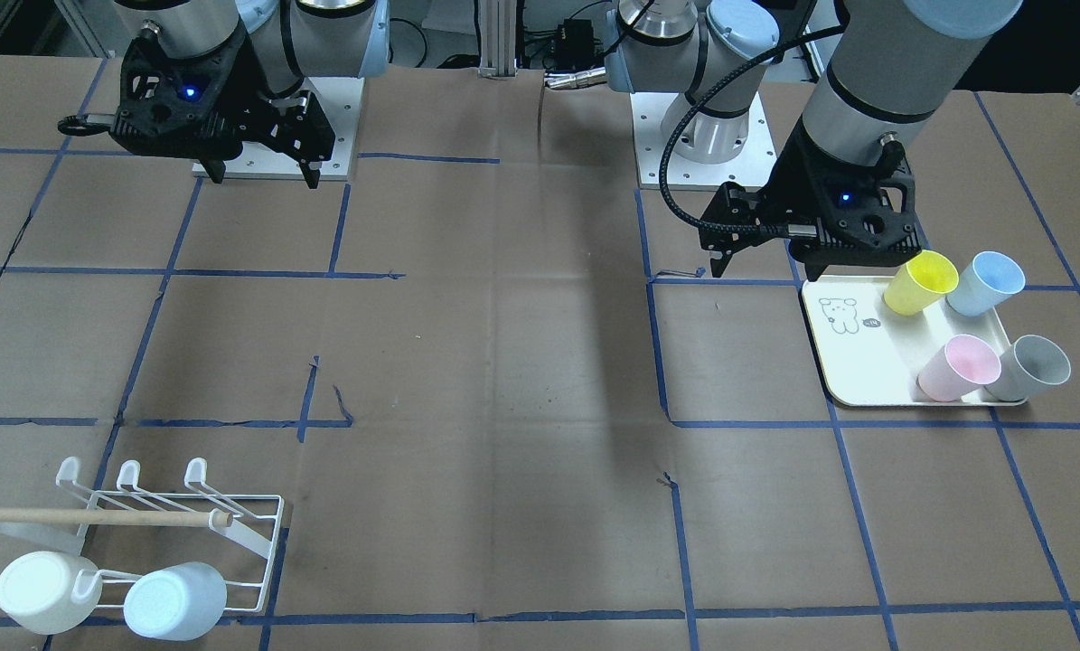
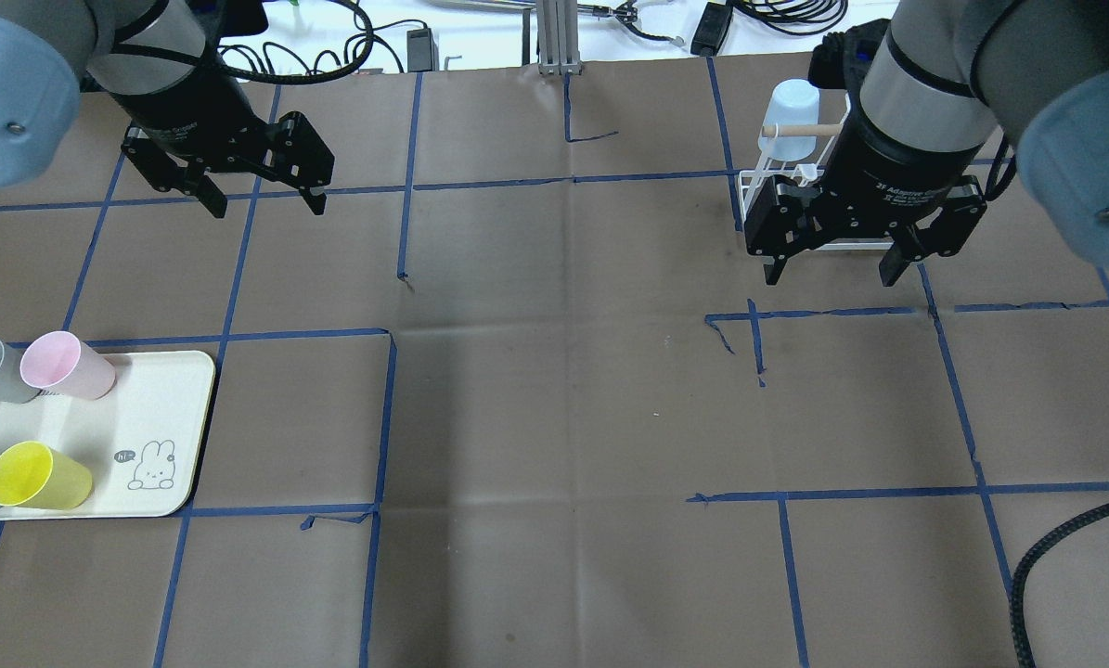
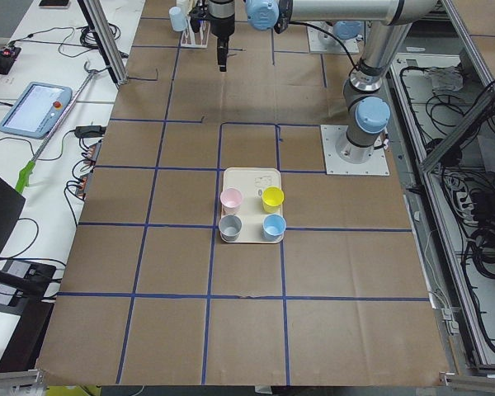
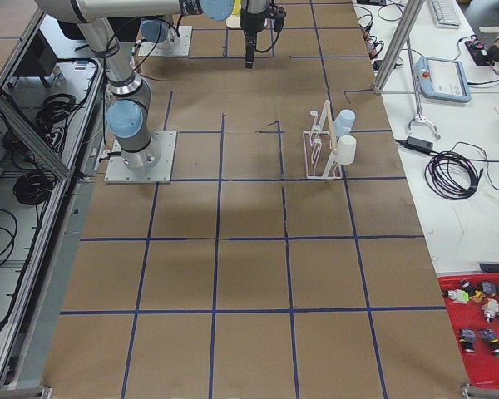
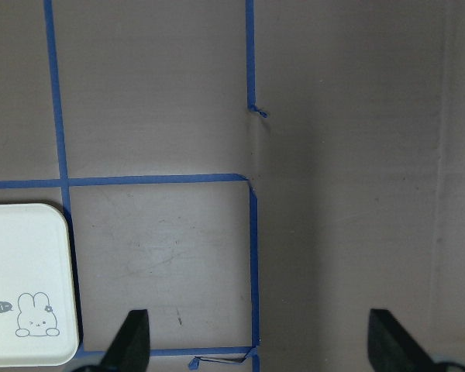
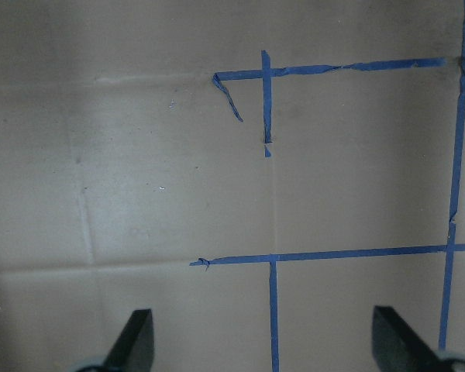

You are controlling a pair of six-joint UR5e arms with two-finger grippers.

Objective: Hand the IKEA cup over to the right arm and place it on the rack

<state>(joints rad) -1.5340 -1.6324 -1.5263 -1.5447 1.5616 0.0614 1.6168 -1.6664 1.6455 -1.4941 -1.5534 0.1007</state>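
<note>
Several cups stand on a cream tray [image 1: 856,362]: yellow [image 1: 919,282], blue [image 1: 984,282], pink [image 1: 958,366] and grey [image 1: 1028,366]. My left gripper [image 1: 765,269] is open and empty and hovers high beside the tray, toward the table's middle. The left wrist view shows only the tray's corner [image 5: 23,256]. My right gripper [image 2: 831,276] is open and empty and hangs above the table in front of the white wire rack [image 1: 232,520]. The rack holds a white cup [image 1: 47,592] and a pale blue cup [image 1: 175,601].
Brown paper with blue tape lines covers the table [image 2: 554,417]. The two arm bases [image 1: 702,136] stand at the robot's side. A pendant [image 4: 445,79] and cables lie off the far table edge.
</note>
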